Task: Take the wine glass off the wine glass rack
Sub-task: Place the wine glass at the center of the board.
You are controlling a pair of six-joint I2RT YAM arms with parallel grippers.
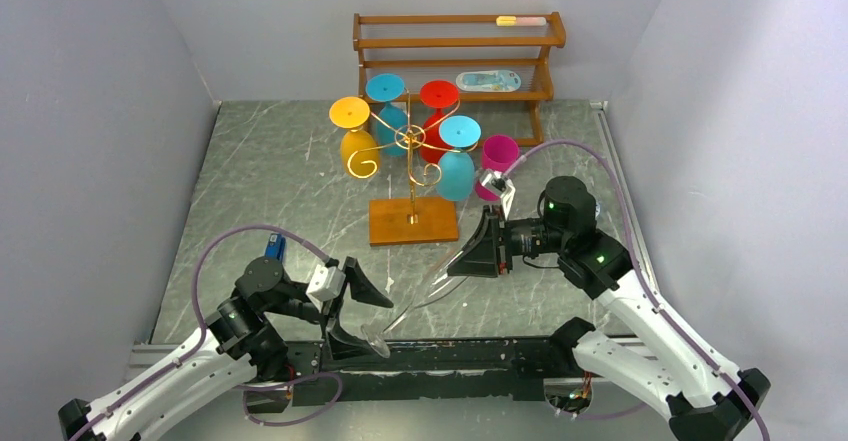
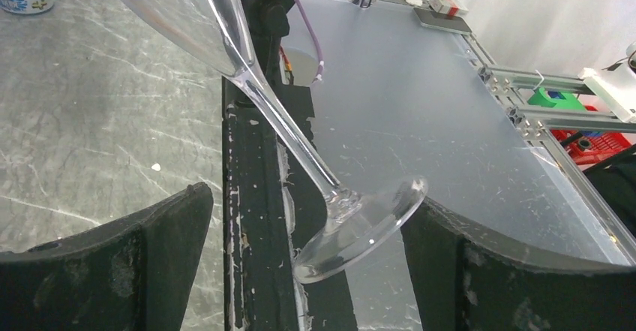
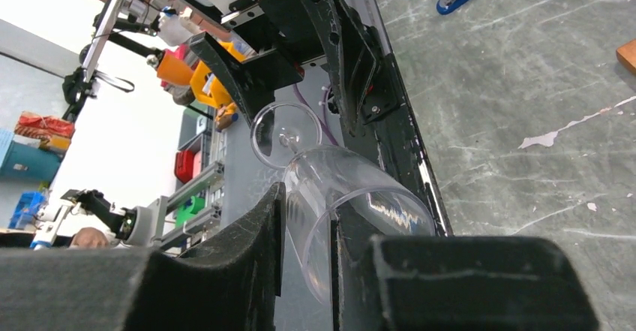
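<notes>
A clear wine glass [image 1: 420, 301] lies tilted in the air between my two grippers, away from the rack. My right gripper [image 1: 478, 251] is shut on the rim of its bowl [image 3: 352, 185], one finger inside and one outside. My left gripper [image 2: 315, 271] is open, with the glass's round foot [image 2: 367, 230] between its fingers and close against the right finger [image 2: 510, 271]. The gold wine glass rack [image 1: 412, 176] stands on its square wooden base [image 1: 413, 223] at mid table, with a yellow [image 1: 355, 139], a blue [image 1: 386, 103], a red [image 1: 437, 109] and a teal glass [image 1: 457, 159] hanging upside down.
A magenta cup [image 1: 498, 153] stands just right of the rack, behind my right gripper. A three-tier wooden shelf [image 1: 455, 56] stands at the back wall. A blue stapler [image 1: 275, 247] lies near my left arm. The black mounting rail [image 1: 450, 356] runs along the near table edge.
</notes>
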